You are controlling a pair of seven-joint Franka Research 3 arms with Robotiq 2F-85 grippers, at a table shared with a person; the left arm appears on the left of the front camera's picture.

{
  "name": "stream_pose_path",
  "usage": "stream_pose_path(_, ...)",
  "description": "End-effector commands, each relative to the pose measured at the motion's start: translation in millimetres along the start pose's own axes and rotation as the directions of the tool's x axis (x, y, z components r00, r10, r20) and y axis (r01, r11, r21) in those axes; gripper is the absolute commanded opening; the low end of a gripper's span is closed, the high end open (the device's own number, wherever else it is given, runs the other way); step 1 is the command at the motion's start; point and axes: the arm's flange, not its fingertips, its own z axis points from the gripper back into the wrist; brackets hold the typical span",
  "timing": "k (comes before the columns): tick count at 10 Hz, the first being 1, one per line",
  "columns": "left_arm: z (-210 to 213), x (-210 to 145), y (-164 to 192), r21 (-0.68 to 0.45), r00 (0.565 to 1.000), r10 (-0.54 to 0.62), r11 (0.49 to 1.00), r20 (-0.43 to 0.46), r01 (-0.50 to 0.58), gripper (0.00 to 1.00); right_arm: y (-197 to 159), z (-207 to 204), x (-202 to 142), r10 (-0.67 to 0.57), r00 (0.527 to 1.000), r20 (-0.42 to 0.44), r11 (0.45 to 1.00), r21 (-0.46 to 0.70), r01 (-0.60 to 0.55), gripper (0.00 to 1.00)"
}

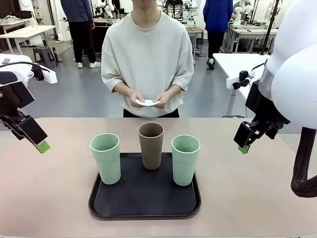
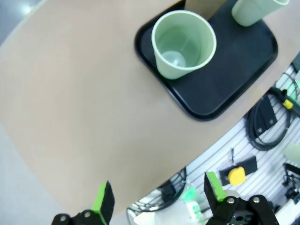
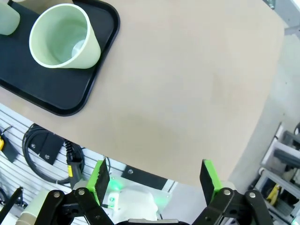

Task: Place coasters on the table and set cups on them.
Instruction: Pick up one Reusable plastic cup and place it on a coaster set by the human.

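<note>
Left hand (image 2: 158,192) and right hand (image 3: 154,178) are held over the bare desk (image 1: 49,198) on either side of the tray (image 1: 143,198), jaws spread wide with nothing between them. The cups — left mint cup (image 1: 105,158), brown cup (image 1: 151,145), right mint cup (image 1: 185,159) — are stood upright on the tray; the coasters (image 1: 147,102) are held by the person at the far side. Cups are best left alone until the coasters are laid flat and well apart, then each is lowered centred.

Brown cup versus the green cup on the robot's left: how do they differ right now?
Colour: the brown cup is brown, the left green cup pale mint. Place: the brown cup stands at the middle of the tray's far edge; the left green cup stands at its left side, nearer the robot. Shared: both upright, tapered, on the black tray.
</note>
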Motion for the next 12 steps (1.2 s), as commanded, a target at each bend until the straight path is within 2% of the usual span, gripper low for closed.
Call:
stream_pose_path(1,-0.3,0.0,1.9,-0.019,1.000,-0.009,1.000,0.005,0.010,1.00,-1.2,-0.4,-0.6,0.016,1.000,-0.004,1.000,0.023,-0.016,1.00)
stream_pose_path(4,-0.2,0.1,0.1,0.000,1.000,0.000,1.000,0.000,0.000,1.00,0.2,0.1,0.0,0.001,1.000,0.000,1.000,0.001,-0.001,1.00)
stream_pose_path(5,-15.9,5.5,19.2,-0.212,0.990,0.135,0.967,-0.048,-0.142,1.00,-15.1,-14.7,1.7,-0.038,0.999,-0.004,0.971,0.235,0.038,1.00)
stream_pose_path(6,-31.1,7.8,35.9,-0.372,0.965,0.248,0.891,-0.085,-0.262,1.00,-29.4,-27.1,1.7,-0.078,0.997,-0.013,0.921,0.383,0.077,1.00)
stream_pose_path(7,-43.2,4.3,49.3,-0.489,0.926,0.368,0.794,-0.086,-0.361,1.00,-40.9,-34.2,-2.7,-0.127,0.992,-0.004,0.852,0.511,0.111,1.00)
stream_pose_path(8,-45.5,-1.6,66.9,-0.595,0.885,0.460,0.693,-0.072,-0.408,1.00,-50.2,-41.6,-10.1,-0.198,0.980,0.028,0.749,0.649,0.133,1.00)
stream_pose_path(9,-49.0,-9.2,80.9,-0.671,0.855,0.516,0.614,-0.056,-0.415,1.00,-66.6,-49.7,-23.9,-0.262,0.963,0.058,0.673,0.727,0.139,1.00)
stream_pose_path(10,-49.5,-18.8,95.1,-0.724,0.830,0.557,0.557,-0.037,-0.407,1.00,-80.6,-59.9,-43.4,-0.307,0.949,0.071,0.609,0.781,0.139,1.00)
stream_pose_path(12,-37.7,-40.1,125.1,-0.807,0.767,0.641,0.434,-0.036,-0.400,1.00,-106.2,-85.9,-80.3,-0.395,0.918,0.026,0.471,0.864,0.179,1.00)
